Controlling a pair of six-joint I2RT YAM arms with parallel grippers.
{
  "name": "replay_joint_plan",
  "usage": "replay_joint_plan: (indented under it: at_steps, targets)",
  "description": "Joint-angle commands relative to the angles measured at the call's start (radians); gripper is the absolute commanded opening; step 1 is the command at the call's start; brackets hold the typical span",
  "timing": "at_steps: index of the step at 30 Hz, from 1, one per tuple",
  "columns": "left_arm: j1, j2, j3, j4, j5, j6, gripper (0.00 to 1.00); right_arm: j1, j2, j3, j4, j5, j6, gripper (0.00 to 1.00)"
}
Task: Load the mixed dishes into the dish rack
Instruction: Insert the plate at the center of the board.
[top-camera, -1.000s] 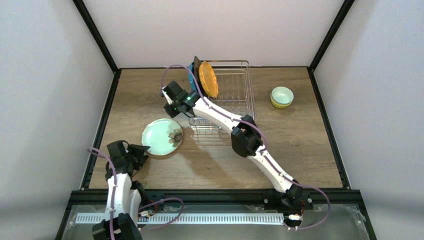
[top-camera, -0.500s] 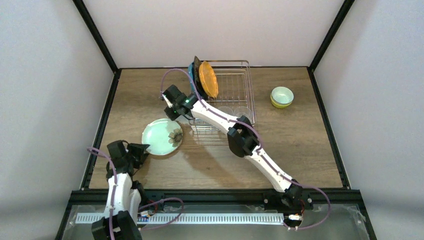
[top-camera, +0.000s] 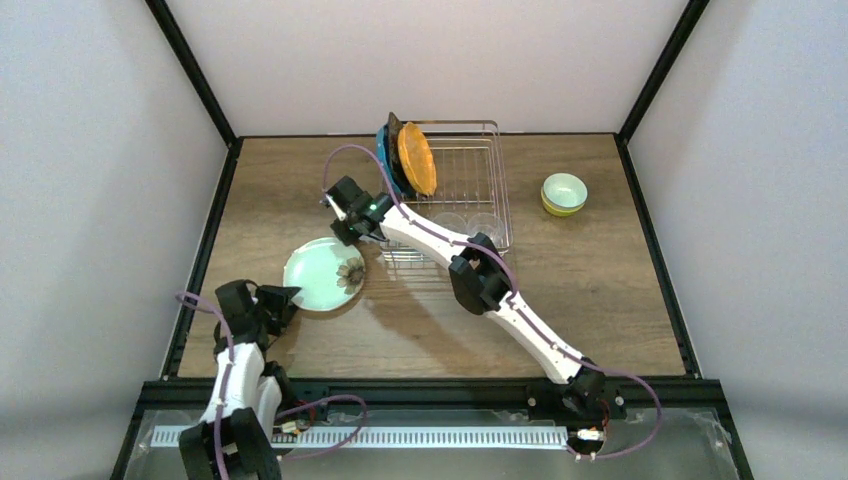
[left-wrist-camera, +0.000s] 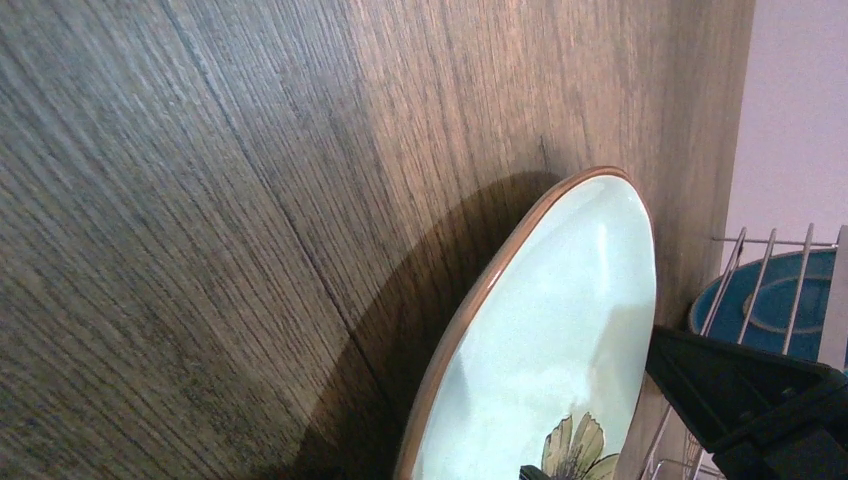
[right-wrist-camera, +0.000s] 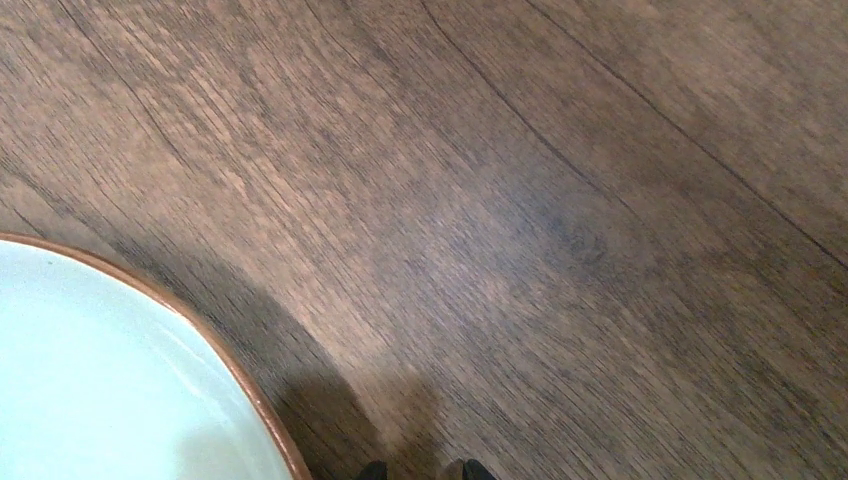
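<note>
The table carries the dish rack to the right of the right end effector, with an orange plate standing on edge in the rack's left end. The pale green plate lies flat on the table outside the rack, just to the near side and slightly left of that end effector. In the right wrist view its brown rim curves off to the left of the fingertips, which hover over bare wood. Being round, the plate has no long axis, so any stretch of rim would serve. The right end effector is partly spread and empty. The left end effector, spread wide and empty, sits just beside the plate's near-left rim. Both are close. I judge the left marginally nearer the rim, while the right stands on the rack side.
</note>
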Motion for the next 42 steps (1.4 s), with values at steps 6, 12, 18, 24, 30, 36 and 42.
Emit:
replay_joint_plan:
  at_steps: [6, 12, 18, 24, 30, 36, 42]
  targets:
    - [0.002, 0.077, -0.021, 0.125, 0.035, -0.002, 1.00, 0.024, 0.059, 0.026, 0.002, -0.062, -0.004, 0.45]
    - [-0.017, 0.146, -0.024, 0.214, 0.053, -0.006, 1.00, 0.050, 0.056, 0.014, 0.002, -0.066, 0.000, 0.45]
    - [-0.031, 0.127, -0.061, 0.341, 0.073, -0.062, 1.00, 0.072, 0.044, -0.005, 0.003, -0.061, -0.001, 0.45]
    - [-0.034, 0.056, -0.093, 0.435, 0.080, -0.109, 1.00, 0.092, 0.044, -0.014, 0.002, -0.058, -0.002, 0.45]
    - [-0.036, 0.012, -0.105, 0.494, 0.078, -0.149, 0.99, 0.113, 0.039, -0.030, 0.001, -0.056, -0.003, 0.45]
    - [-0.039, -0.007, -0.109, 0.544, 0.076, -0.184, 0.89, 0.125, 0.026, -0.039, -0.002, -0.053, -0.002, 0.45]
    - [-0.050, -0.004, -0.112, 0.561, 0.073, -0.190, 0.78, 0.124, 0.011, -0.047, -0.003, -0.043, -0.002, 0.45]
